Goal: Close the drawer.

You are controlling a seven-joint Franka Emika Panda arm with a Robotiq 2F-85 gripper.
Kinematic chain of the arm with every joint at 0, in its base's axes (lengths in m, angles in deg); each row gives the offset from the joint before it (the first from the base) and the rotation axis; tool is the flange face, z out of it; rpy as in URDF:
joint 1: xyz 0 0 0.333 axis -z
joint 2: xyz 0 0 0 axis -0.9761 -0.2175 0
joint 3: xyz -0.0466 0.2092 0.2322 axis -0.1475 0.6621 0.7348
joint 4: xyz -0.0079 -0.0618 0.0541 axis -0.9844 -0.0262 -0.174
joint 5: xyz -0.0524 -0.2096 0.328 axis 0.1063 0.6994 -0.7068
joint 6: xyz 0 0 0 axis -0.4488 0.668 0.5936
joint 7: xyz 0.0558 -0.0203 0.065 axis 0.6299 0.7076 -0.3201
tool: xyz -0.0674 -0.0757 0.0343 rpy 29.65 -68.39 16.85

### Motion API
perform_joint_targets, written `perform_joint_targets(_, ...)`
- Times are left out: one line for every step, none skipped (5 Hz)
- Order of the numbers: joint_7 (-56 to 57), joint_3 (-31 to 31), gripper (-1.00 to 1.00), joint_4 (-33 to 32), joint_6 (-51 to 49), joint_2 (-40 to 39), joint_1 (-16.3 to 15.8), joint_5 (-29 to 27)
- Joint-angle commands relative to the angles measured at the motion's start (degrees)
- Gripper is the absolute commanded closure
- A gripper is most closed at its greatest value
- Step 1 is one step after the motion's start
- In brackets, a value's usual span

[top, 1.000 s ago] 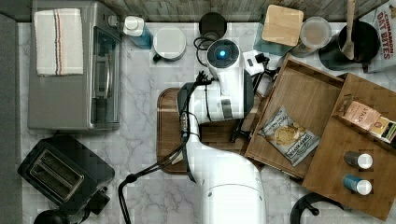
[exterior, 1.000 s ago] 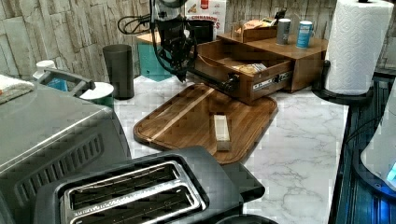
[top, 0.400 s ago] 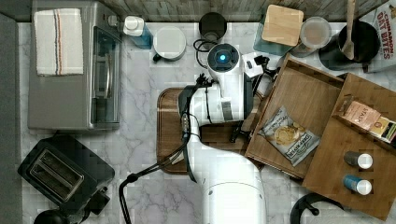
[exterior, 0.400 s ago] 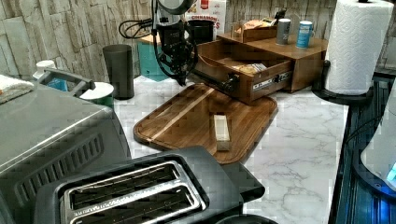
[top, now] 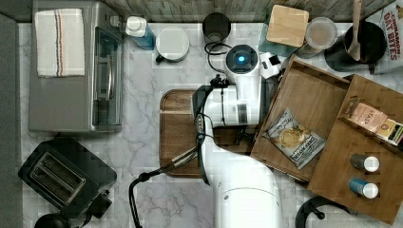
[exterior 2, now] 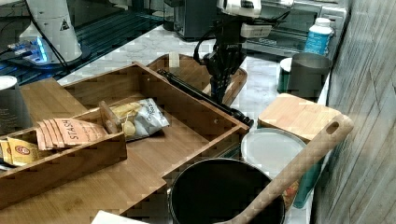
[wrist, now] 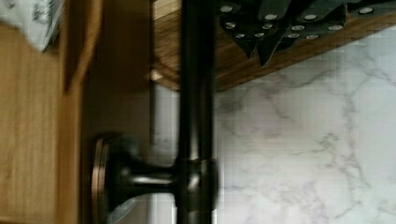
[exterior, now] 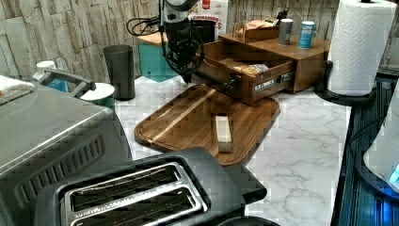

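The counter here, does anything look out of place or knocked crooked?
Nothing is spilled or damaged. The drawer stands pulled out of its wooden cabinet with a snack bag lying inside, and the cabinet sits at an angle to the counter edges. A small pale block lies alone on the serving tray.

Drawer (top: 309, 102): pulled out of its cabinet (top: 366, 190), toward the top view's left; a snack bag (top: 294, 137) lies in it. Serving tray (top: 178, 137): on the counter just beside the drawer front, at the top view's left. Two cans (top: 365, 163) and a packet holder (top: 373, 118): on the cabinet top. Toaster oven (top: 71, 90) and toaster (top: 64, 175): far at the top view's left.
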Motion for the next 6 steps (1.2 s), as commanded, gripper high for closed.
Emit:
perform_joint_targets(12.49,-5.06,1.0,-6.42,4.76,6.33,6.34,-6.27)
perform_joint_targets(20.17,-3.65,1.0,-6.09,2.33,5.96,13.03,-7.98)
perform_joint_targets(26.98,-5.42,1.0,-6.03,3.64,4.82,17.14,-10.65)
perform_joint_targets(33.62,-6.75,1.0,-3.32,4.64,1.31,21.34,-11.04)
perform_joint_targets(34.6,-8.33,1.0,-0.16,2.59,-1.58,24.34,-9.93)
perform_joint_targets(28.63,-11.73,1.0,-2.06,2.41,0.41,24.7,-6.01)
